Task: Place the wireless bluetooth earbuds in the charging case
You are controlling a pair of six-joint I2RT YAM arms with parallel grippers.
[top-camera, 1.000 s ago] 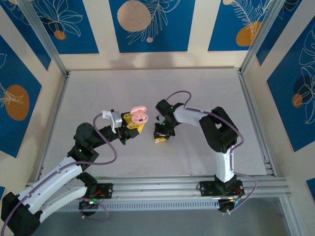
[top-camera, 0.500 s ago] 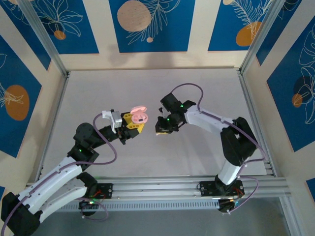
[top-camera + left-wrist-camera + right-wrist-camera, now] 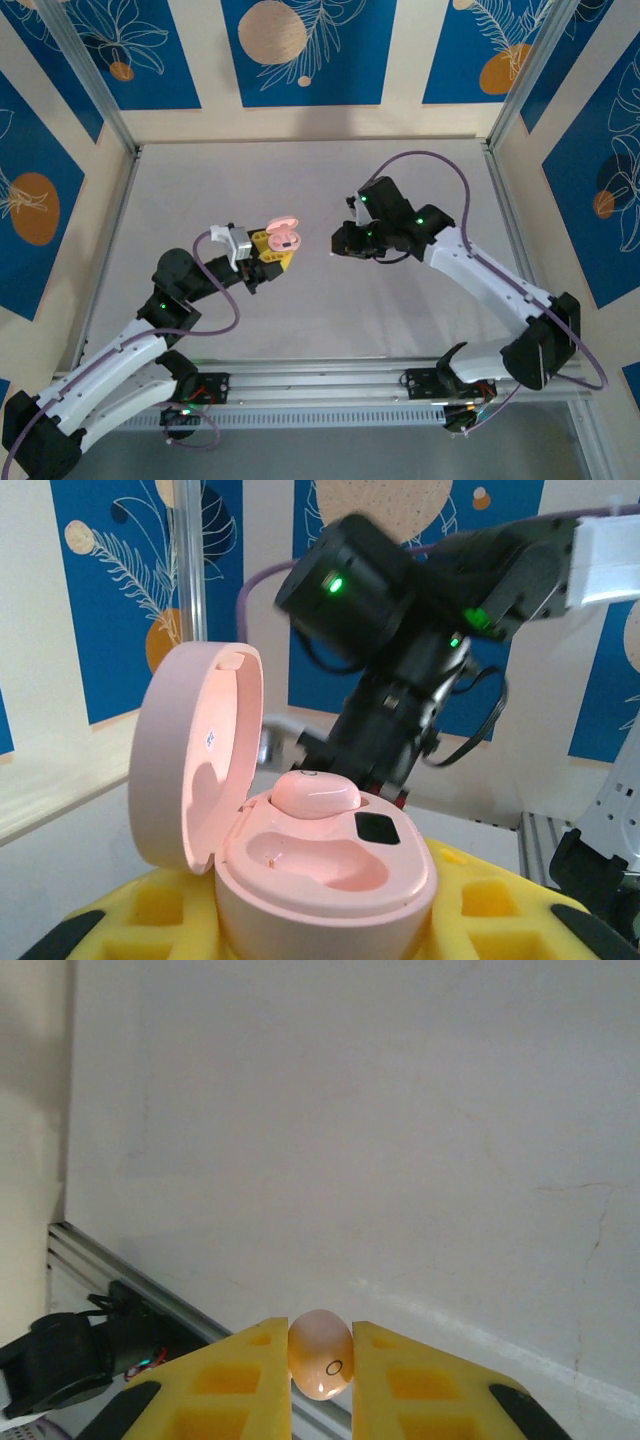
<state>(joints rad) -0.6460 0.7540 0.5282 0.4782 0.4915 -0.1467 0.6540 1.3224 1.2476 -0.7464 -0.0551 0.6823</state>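
My left gripper (image 3: 268,252) is shut on the base of a pink charging case (image 3: 282,237), held up with its lid (image 3: 195,755) swung open. In the left wrist view the case (image 3: 325,875) sits between the yellow fingers (image 3: 490,910). One pink earbud (image 3: 315,794) lies in its far slot, and the near slot is bare. My right gripper (image 3: 338,246) hovers just right of the case, apart from it. Its yellow fingers (image 3: 240,1380) are shut on a second pink earbud (image 3: 321,1353), which sticks out at their tips. The right arm (image 3: 400,630) looms behind the case.
The grey table (image 3: 300,170) is walled on three sides by blue-and-cream panels. An aluminium rail (image 3: 400,380) runs along the near edge, where both arm bases are bolted. The right arm's cable (image 3: 440,165) arches above the table.
The right arm has swung up and to the right, away from the spot beside the case, carrying its earbud. The left arm and the case have stayed still.
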